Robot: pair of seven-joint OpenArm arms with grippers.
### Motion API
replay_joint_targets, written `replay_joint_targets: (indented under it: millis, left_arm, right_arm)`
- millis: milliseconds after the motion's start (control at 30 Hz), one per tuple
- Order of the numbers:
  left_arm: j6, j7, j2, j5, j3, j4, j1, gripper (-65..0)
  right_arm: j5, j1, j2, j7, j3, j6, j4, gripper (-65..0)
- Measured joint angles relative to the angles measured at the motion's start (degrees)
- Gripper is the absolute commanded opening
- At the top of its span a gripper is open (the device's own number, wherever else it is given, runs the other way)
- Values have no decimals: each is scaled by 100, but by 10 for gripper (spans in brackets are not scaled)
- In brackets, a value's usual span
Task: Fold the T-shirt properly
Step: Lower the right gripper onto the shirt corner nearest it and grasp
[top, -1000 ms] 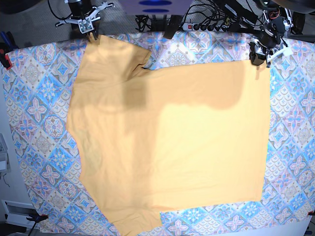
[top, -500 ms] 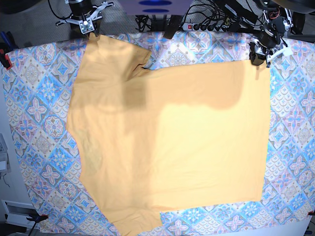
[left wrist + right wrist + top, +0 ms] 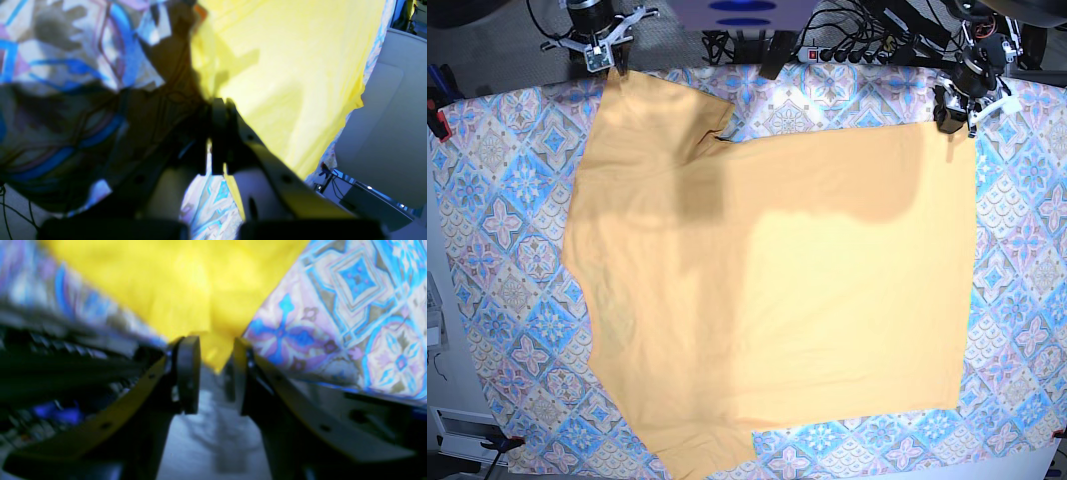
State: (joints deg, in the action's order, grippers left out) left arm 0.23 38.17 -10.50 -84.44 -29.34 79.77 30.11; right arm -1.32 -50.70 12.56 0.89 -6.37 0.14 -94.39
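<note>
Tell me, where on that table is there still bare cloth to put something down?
The T-shirt covers most of the middle. Bare tablecloth shows in a wide strip along the base view's left edge, a narrower strip along the right edge beside the shirt's straight hem, and a patch at the far edge between sleeve and body. It is crowded at both far corners, where the left claw and right claw sit.

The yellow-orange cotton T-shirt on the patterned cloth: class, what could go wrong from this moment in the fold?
1. The right end effector is open, with only a corner tip of the yellow-orange cotton T-shirt between its fingers; closing may miss it.
2. The left end effector pinches just the shirt's edge; lifting could let it slip, or drag the blue-and-pink tile-patterned tablecloth along.
</note>
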Motion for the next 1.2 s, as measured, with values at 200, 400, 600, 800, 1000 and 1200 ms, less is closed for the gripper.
replay_joint_targets:
  millis: [200, 400, 600, 800, 1000, 1200]
  left_arm:
    - [0, 0, -4, 2, 0, -4, -7, -650]
    - [2, 15, 2, 7, 2, -4, -7, -650]
    - [2, 15, 2, 0, 13, -4, -7, -650]
    - [0, 15, 0, 2, 13, -4, -9, -650]
    - [2, 15, 2, 2, 13, -4, -9, -650]
    - [0, 15, 2, 0, 13, -4, -9, -650]
  right_arm:
    - [-1676, -28, 448, 22, -50, 7, -48, -462]
    - [-2977, 98, 796, 0, -31, -20, -42, -462]
    - [-3215, 105, 940, 101, -72, -44, -44, -462]
    - [-3215, 551, 907, 509, -433, 44, -74, -462]
    - [-3215, 468, 920, 614, -564, -20, -33, -462]
    - [-3215, 520, 925, 584, -514, -22, -31, -462]
